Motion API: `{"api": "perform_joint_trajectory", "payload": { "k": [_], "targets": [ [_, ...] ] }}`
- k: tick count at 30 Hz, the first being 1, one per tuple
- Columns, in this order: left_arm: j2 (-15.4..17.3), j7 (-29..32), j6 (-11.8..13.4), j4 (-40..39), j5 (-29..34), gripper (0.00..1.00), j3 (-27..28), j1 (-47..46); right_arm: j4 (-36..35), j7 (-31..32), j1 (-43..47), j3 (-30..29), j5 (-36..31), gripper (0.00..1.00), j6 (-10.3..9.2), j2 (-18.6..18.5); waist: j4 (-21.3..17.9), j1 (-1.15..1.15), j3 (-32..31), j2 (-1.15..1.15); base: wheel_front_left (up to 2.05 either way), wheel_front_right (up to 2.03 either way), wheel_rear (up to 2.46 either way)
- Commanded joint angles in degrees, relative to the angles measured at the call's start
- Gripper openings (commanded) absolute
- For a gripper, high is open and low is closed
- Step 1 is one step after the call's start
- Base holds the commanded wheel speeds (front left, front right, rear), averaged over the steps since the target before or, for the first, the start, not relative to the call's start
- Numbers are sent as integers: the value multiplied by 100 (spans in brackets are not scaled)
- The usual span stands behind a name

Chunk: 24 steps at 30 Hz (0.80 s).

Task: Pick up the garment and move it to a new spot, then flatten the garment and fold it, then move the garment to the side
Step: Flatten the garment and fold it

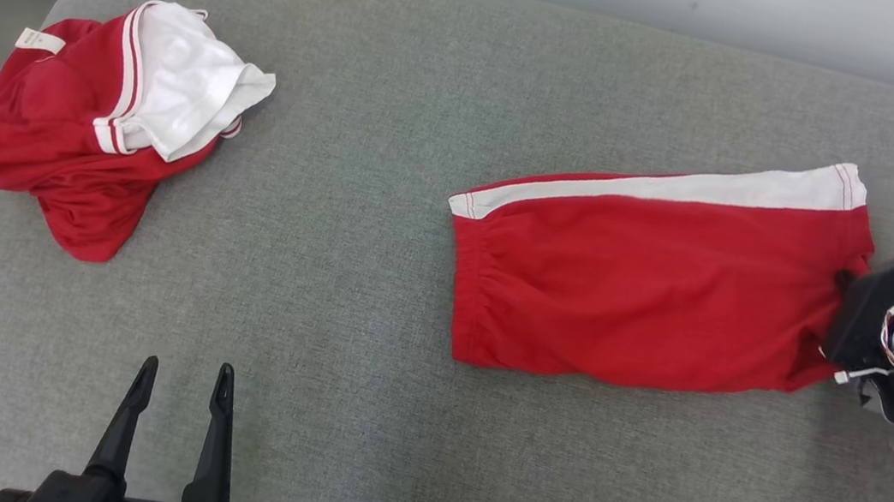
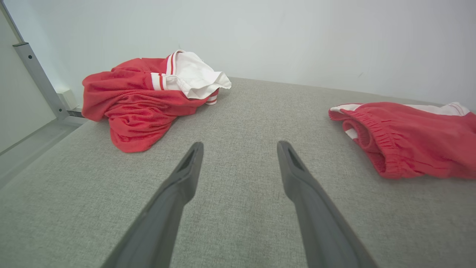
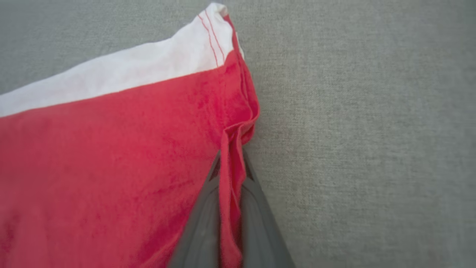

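Between the right jaws, closed down narrow, runs a pinched ridge of red cloth. It is the hem edge of the red shorts (image 3: 111, 156), gripped by the two dark fingers (image 3: 260, 227). In the right wrist view the rest of the shorts spreads ahead and to the left of those jaws, flat on the grey bench (image 1: 357, 412). The white side stripe (image 1: 679, 191) runs along the far edge, and the elastic waistband (image 1: 470, 289) is at the end farthest from the grip.

The shorts look already flattened and doubled leg over leg, though I cannot be sure from the head view how many layers lie there. So I judge the step in hand to be the last one: taking hold to move the garment aside. Only one edge is held, so the next move calls for a low lift or a steady drag that keeps the fold from falling open.

The left jaws stand wide and hold nothing, their fingers (image 2: 182, 186) pointing along bare bench. The shorts lie well off to their right. A crumpled red-and-white garment (image 1: 92, 126) lies ahead to their left, apart from both.
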Motion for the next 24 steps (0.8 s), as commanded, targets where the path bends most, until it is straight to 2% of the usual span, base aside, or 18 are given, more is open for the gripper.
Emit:
{"api": "perform_joint_trajectory", "payload": {
  "k": [1, 6, 19, 24],
  "targets": [
    [-10, -16, 10, 11, -30, 100, -7, -36, 123, -49, 222, -4, -81, 0, -22, -118, -44, 0, -53, 0, 0, 0, 0],
    [-11, -17, 36, 8, -130, 100, -2, 53, 69, -508, 260, -84, -173, 0, -20, -112, -208, 0, -190, 0, 0, 0, 0],
    [-10, -17, 101, 93, -228, 100, 54, 158, 339, -1747, 731, -548, -692, 0, -19, -452, -627, 0, -538, 0, 0, 0, 0],
    [-10, -17, 102, 121, -230, 100, 47, 172, 430, -1971, 719, -675, -912, 0, -19, -554, -679, 0, -607, 0, 0, 0, 0]
  ]
}}
